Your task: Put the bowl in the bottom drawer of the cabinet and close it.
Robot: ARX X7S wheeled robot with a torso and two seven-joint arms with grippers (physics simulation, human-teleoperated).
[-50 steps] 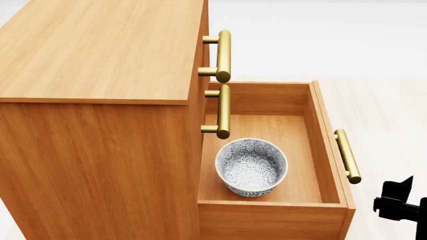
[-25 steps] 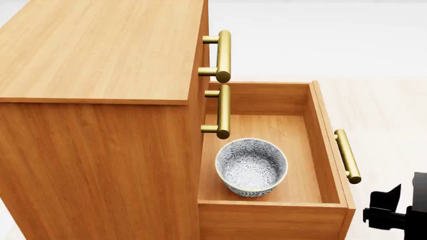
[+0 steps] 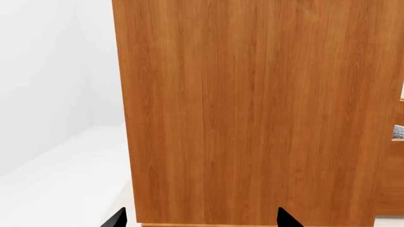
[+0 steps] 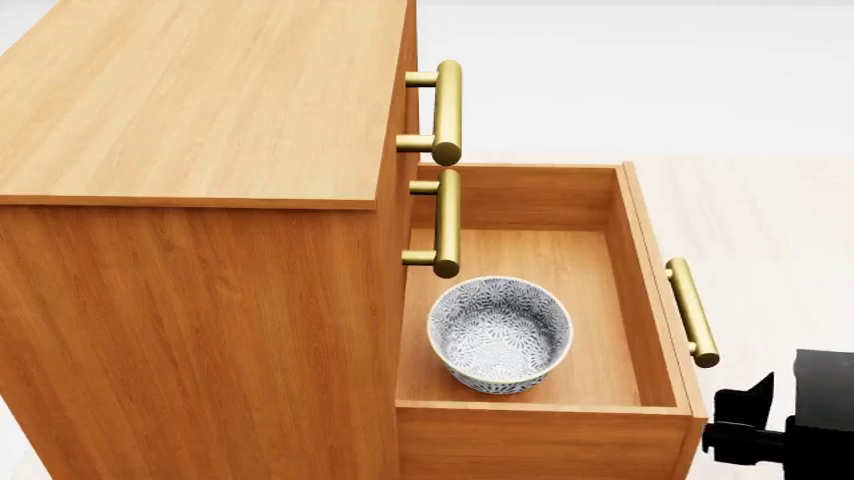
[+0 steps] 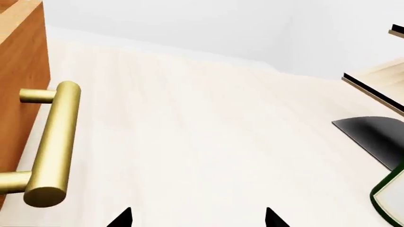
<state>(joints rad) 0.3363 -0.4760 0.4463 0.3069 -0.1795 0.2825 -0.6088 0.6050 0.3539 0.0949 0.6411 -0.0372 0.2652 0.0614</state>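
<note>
The patterned bowl (image 4: 499,335) stands upright inside the open bottom drawer (image 4: 650,300) of the orange-brown cabinet (image 4: 200,110). The drawer's brass handle (image 4: 693,312) also shows close by in the right wrist view, handle (image 5: 54,142). My right gripper (image 4: 742,422) hangs just outside the drawer front, below the handle's near end. In its own view the right gripper (image 5: 197,220) is open and empty over pale floor. My left gripper (image 3: 200,221) is open and empty, facing the cabinet's side wall (image 3: 252,109). It is out of the head view.
The two upper drawers are shut, their brass handles (image 4: 446,110) jutting over the open drawer. In the right wrist view a pale wooden rack (image 5: 379,78), a black plate (image 5: 372,135) and a green-rimmed object (image 5: 388,194) lie on the floor away from the cabinet.
My right gripper has moved left, closer to the drawer front. The drawer with the bowl has shifted very slightly toward the cabinet.
</note>
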